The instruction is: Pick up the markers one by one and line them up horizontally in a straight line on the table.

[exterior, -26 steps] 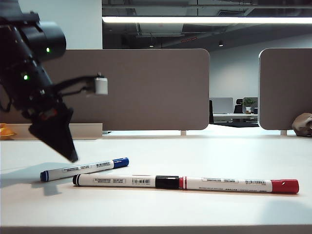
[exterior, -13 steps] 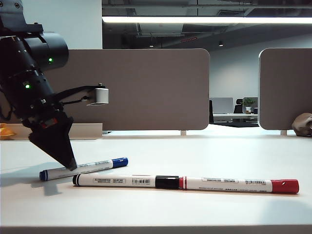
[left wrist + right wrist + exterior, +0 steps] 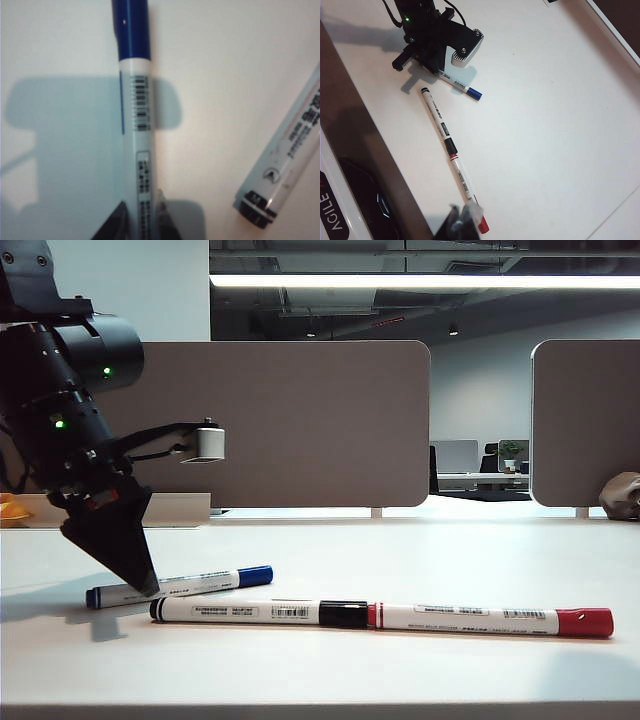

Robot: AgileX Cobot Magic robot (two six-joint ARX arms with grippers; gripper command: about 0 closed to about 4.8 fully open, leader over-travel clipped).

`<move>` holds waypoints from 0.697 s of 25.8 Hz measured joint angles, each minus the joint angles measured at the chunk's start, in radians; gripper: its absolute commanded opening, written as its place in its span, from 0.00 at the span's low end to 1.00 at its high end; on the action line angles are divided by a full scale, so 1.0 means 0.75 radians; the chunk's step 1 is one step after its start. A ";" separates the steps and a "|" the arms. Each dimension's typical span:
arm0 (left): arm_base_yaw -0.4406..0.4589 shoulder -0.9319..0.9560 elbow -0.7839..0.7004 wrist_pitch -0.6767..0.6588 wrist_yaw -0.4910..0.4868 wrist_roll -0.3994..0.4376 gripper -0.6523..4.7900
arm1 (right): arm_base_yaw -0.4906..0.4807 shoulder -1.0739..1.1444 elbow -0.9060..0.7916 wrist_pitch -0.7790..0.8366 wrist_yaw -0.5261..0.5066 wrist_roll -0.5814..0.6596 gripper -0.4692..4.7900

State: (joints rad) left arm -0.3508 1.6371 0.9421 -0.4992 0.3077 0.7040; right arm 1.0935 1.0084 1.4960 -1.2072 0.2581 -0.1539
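Three markers lie on the white table (image 3: 450, 550). The blue marker (image 3: 200, 583) (image 3: 136, 125) (image 3: 462, 88) lies slanted at the left. My left gripper (image 3: 148, 585) (image 3: 143, 220) (image 3: 435, 70) points down onto its barrel near the tail end, and both fingers press the barrel's sides. The black marker (image 3: 260, 611) (image 3: 285, 160) (image 3: 439, 120) and the red marker (image 3: 490, 618) (image 3: 466, 185) lie end to end in one line nearer the front edge. My right gripper (image 3: 462, 220) hangs shut and empty above the red marker's cap end, out of the exterior view.
Two grey-brown divider panels (image 3: 300, 420) (image 3: 585, 420) stand behind the table. A yellow object (image 3: 12, 508) sits at the far left edge and a brownish lump (image 3: 622, 495) at the far right. A dark robot base (image 3: 365, 200) lies past the table's front edge.
My left gripper has come down onto the blue marker and its jaws have closed on the barrel. The blue marker has shifted slightly to the right. The other markers have not moved.
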 measured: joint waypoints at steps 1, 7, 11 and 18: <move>0.000 0.001 0.000 -0.003 0.001 0.008 0.28 | 0.000 0.000 0.000 0.000 0.000 0.000 0.09; -0.001 0.013 -0.002 -0.016 -0.002 0.044 0.29 | 0.000 0.000 0.000 -0.005 -0.005 0.001 0.09; -0.001 0.013 -0.001 -0.017 -0.004 0.049 0.26 | 0.000 0.000 0.000 -0.006 -0.011 0.001 0.09; -0.003 0.005 0.006 -0.034 -0.120 0.076 0.20 | 0.000 -0.001 0.000 -0.006 -0.011 0.001 0.09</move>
State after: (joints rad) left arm -0.3531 1.6409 0.9462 -0.5243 0.2180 0.7609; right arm 1.0935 1.0080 1.4960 -1.2114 0.2501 -0.1535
